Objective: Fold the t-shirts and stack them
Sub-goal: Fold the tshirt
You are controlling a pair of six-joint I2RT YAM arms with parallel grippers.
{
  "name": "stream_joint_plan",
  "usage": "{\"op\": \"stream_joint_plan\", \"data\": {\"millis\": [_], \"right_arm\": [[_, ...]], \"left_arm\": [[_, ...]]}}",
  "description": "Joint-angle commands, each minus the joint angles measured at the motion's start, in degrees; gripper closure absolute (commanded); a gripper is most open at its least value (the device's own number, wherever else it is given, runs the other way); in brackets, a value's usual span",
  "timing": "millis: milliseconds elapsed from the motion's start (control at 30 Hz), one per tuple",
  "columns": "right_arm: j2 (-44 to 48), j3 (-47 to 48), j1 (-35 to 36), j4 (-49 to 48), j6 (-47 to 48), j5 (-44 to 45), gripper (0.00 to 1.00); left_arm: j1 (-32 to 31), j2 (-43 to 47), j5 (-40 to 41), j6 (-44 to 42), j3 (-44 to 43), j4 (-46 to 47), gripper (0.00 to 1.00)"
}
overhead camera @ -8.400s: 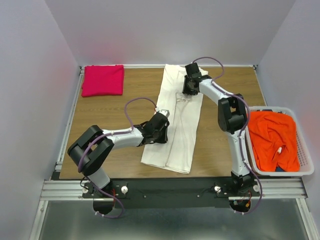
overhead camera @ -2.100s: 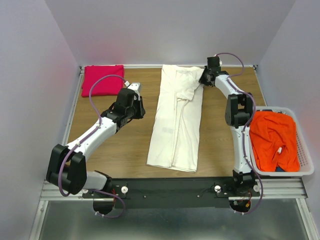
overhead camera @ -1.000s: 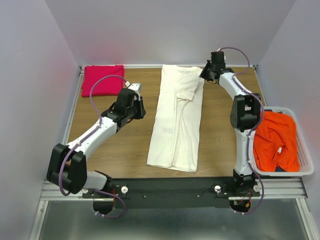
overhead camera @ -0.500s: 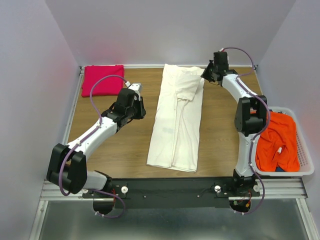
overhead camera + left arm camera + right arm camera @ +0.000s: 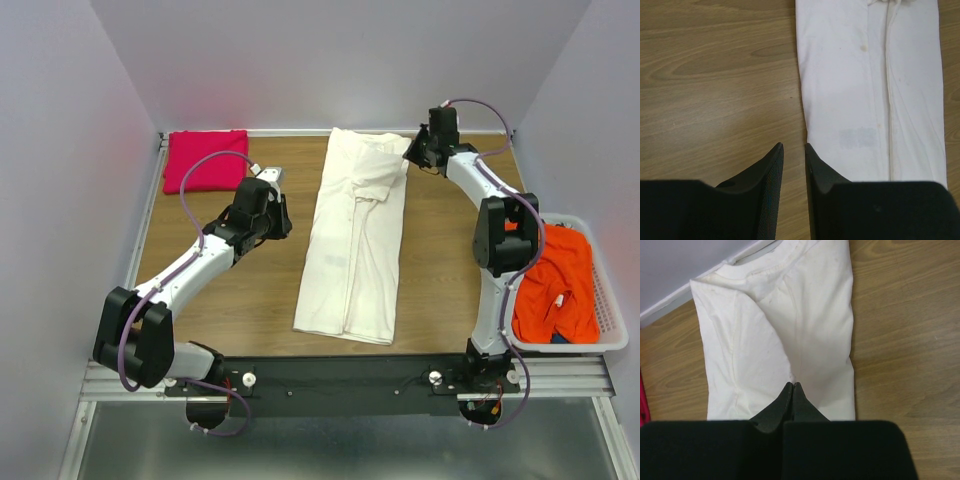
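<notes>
Cream t-shirt [image 5: 355, 240] folded lengthwise, collar toward far edge, left pincer [image 5: 793, 148] slightly parted, empty, right pincer [image 5: 791, 386] closed, holding the shirt.

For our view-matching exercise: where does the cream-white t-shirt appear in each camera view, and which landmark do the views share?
Top external: cream-white t-shirt lies lengthwise at mid-table.
Left wrist: t-shirt in the upper right.
Right wrist: t-shirt in the centre, collar uppermost.
Shared landmark: the wooden tabletop.
</notes>
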State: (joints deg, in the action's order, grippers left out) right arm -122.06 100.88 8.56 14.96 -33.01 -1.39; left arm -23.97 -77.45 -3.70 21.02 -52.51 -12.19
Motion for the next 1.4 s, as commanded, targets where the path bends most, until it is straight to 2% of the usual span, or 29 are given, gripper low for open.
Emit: {"op": "stream_joint_plan", "data": {"millis": [0, 267, 367, 400, 467, 500, 567, 600, 633, 800, 1000, 1133, 1367], "right_arm": [[1.2, -1.3, 0.2, -0.9, -0.6, 3.0, 1.0], [-2.1, -2.7, 0.1, -0.9, -0.4, 7.1, 0.99], [-3.7, -2.8, 0.1, -0.8, -0.3, 7.3, 0.91], [-3.9, -2.9, 0.1, -0.8, -0.3, 7.2, 0.83], [-3.7, -3.3, 0.1, -0.8, -0.4, 7.1, 0.75], [-3.5, -3.8, 0.2, -0.8, -0.4, 7.4, 0.64], [-2.8, -4.3, 0.1, -0.7, -0.1, 7.6, 0.59], [-2.3, -4.7, 0.1, -0.7, 0.0, 7.9, 0.52], [-2.0, -5.7, 0.1, -0.7, 0.0, 7.9, 0.5], [2.0, -10.2, 0.6, -0.8, -1.3, 5.3, 0.52], [4.4, -14.8, 3.3, -0.9, -3.0, 6.5, 0.53], [6.2, -16.4, 3.9, -0.9, -4.4, 9.0, 0.53], [8.0, -17.7, 5.2, -1.5, -5.1, 6.8, 0.55]], "left_arm": [[0.4, 0.8, -1.3, -0.5, 0.7, 1.0, 0.68], [0.4, 0.6, -1.7, -0.6, 0.7, 1.1, 0.68], [0.4, 0.5, -1.7, -0.6, 0.7, 1.2, 0.68], [0.4, 0.6, -1.6, -0.6, 0.7, 1.2, 0.68], [0.4, 0.6, -1.6, -0.6, 0.7, 1.1, 0.68], [0.4, 0.6, -1.6, -0.6, 0.7, 1.1, 0.68], [0.4, 0.6, -1.7, -0.6, 0.7, 1.2, 0.68], [0.4, 0.5, -1.7, -0.7, 0.7, 1.1, 0.68], [0.4, 0.5, -1.7, -0.7, 0.7, 1.1, 0.68], [0.4, 0.3, -1.7, -0.6, 0.6, 1.2, 0.68], [0.4, 0.1, -2.0, -0.5, 0.6, 1.3, 0.68], [0.4, 0.3, -2.1, -0.5, 0.8, 1.4, 0.68], [0.4, 0.0, -2.3, -0.5, 0.6, 1.4, 0.68]]}}
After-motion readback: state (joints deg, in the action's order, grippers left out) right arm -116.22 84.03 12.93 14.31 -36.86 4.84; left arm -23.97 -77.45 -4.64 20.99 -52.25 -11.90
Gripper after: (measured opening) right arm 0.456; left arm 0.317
